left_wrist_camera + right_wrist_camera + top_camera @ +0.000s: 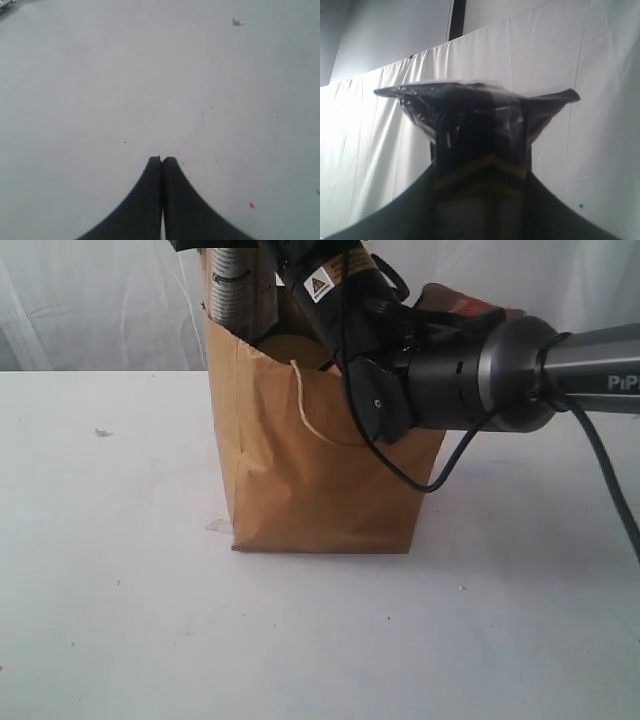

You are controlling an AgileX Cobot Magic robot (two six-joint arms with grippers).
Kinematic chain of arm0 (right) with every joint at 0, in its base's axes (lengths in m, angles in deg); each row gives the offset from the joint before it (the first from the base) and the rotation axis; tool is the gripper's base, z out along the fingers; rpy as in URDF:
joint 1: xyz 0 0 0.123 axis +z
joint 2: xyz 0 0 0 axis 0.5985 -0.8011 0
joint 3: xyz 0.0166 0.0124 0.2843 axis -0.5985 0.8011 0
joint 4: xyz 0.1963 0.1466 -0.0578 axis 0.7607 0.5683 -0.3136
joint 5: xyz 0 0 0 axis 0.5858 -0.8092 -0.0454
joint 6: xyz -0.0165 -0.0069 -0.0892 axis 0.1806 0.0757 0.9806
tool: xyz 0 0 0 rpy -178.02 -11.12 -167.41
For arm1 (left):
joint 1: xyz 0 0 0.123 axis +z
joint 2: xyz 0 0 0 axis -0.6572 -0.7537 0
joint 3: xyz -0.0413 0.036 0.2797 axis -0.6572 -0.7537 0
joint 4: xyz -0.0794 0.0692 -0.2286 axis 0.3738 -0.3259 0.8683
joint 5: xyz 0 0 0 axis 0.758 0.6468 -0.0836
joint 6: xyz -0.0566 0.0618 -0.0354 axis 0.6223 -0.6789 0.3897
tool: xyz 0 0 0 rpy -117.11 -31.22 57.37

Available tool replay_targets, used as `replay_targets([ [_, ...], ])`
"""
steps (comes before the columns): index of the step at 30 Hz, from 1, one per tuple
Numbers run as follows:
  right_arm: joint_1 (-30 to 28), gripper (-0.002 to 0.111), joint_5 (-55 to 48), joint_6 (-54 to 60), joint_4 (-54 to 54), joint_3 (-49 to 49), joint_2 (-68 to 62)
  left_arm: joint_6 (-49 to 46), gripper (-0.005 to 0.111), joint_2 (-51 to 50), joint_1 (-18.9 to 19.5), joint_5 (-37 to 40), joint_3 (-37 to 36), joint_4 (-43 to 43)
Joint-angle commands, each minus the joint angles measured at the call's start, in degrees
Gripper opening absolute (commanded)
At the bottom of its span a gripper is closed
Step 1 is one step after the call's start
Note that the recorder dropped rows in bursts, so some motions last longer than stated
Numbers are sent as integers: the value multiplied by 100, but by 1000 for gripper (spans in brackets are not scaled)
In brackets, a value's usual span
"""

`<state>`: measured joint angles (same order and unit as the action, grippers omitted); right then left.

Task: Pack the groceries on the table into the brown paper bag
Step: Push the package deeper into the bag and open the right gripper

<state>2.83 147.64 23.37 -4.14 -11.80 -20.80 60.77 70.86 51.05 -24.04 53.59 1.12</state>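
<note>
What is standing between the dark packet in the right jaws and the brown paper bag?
Nothing visible. The dark packet sits clamped in the right jaws at the open top of the brown paper bag; a yellow item lies inside.

Paper bag (pixel 320 490) on table (pixel 120 620) — packs (pixel 238 295) inside

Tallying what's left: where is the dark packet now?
The dark packet sits gripped in the right gripper, filling the right wrist view; in the exterior view the right arm reaches over the brown paper bag.
</note>
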Motion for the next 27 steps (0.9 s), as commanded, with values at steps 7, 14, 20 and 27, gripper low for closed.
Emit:
replay_targets([
  [7, -47, 0, -278, 0, 1002, -59, -185, 1, 0, 28, -42, -26, 0, -2],
  [14, -47, 0, -618, 0, 1102, -59, -125, 1, 0, 28, -42, -26, 0, -2],
  [20, -47, 15, -918, 0, 1065, -59, -88, 1, 0, 28, -42, -26, 0, -2],
  [27, -47, 39, -904, 0, 1052, -59, -88, 1, 0, 28, -42, -26, 0, -2],
])
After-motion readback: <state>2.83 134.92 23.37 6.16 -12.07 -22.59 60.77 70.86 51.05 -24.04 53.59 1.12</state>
